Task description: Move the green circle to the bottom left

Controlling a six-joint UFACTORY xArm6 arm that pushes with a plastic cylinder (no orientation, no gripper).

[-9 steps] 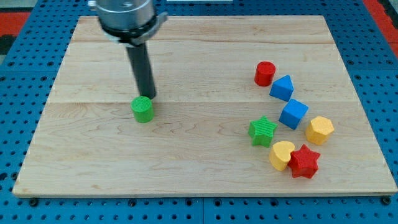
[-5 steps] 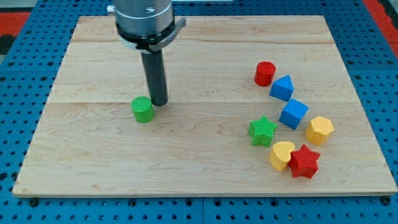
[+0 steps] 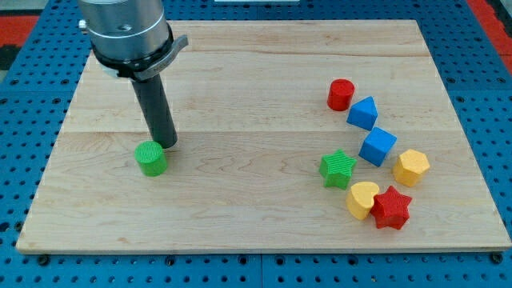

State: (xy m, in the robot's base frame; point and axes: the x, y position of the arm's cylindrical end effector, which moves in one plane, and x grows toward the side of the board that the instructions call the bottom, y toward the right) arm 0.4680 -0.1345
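The green circle [image 3: 151, 158] is a short green cylinder standing on the wooden board [image 3: 240, 208], left of the middle. My tip [image 3: 165, 144] is just above and to the right of it, touching or almost touching its upper right edge. The dark rod rises from there to the arm's grey head at the view's top left.
A cluster of blocks sits on the right: a red cylinder [image 3: 341, 94], a blue triangle [image 3: 363, 112], a blue cube [image 3: 378, 146], a yellow hexagon [image 3: 411, 167], a green star [image 3: 338, 169], a yellow heart [image 3: 362, 199] and a red star [image 3: 392, 207].
My tip swung from above the green circle to its right, then moved left and down. The green circle slid left and down with it.
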